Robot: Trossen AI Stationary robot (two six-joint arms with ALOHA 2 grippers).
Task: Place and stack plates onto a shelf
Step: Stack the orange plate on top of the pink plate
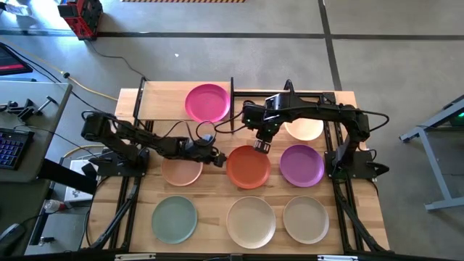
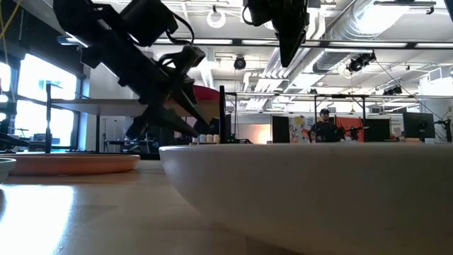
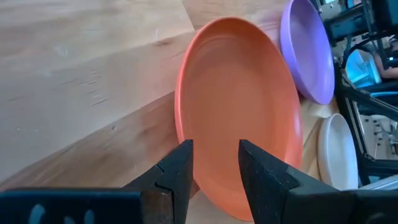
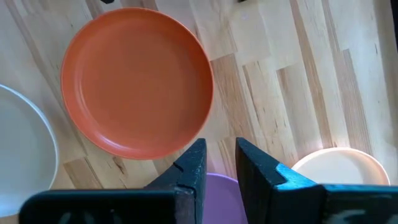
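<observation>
Altogether eight plates (image 1: 248, 166), one on the shelf (image 1: 161, 101); both grippers' jaws slightly parted, empty.

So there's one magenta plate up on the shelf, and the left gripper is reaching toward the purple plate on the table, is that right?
Not quite. The magenta plate does sit alone on the shelf, but the left gripper is at the edge of the orange plate, not the purple plate. The high view shows it, and the left wrist view shows its fingers open at the orange rim.
</observation>
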